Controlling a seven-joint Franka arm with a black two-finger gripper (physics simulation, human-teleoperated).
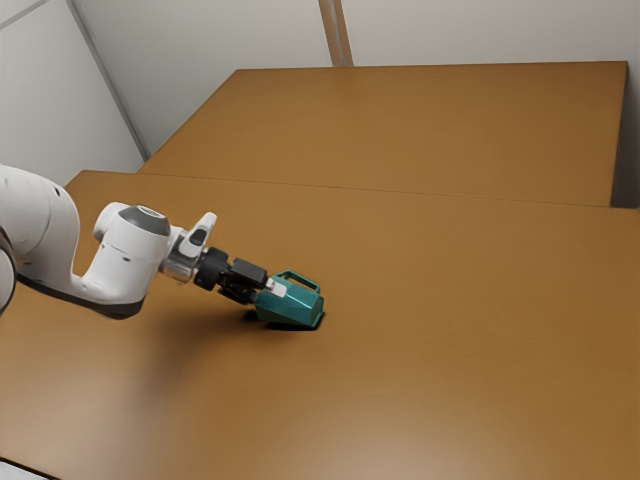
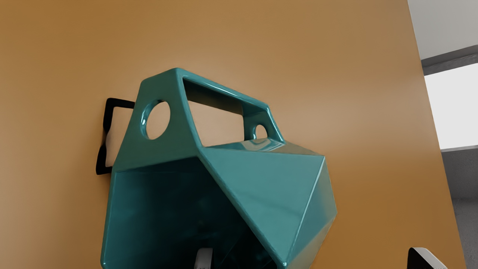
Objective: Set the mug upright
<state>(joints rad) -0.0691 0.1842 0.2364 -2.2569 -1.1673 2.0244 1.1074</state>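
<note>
The tool is at the mug's open end, its two fingers set wide apart. In the wrist view one fingertip shows within the outline of the mug's mouth, while the other stands outside the mug, with table surface visible between it and the mug's faceted wall. The tool is not closed on anything; whether the inner finger touches the mug, I cannot tell.

The mug lies on its side on the table, mouth toward the tool and base toward the exterior view's right. It is glossy teal, built of flat, angular facets, with a dark interior. Its handle is a squared frame around a long opening, with a round hole through each end piece, and it points up and away from the exterior camera. A black shadow of its outline falls on the table beside it.

Brown wood reaches well past the mug toward the exterior view's right and toward the exterior camera. Behind the mug, a seam crosses the wood, with a farther wooden top beyond it. In the wrist view, a table edge runs beyond the outer finger, well apart from the mug.
</note>
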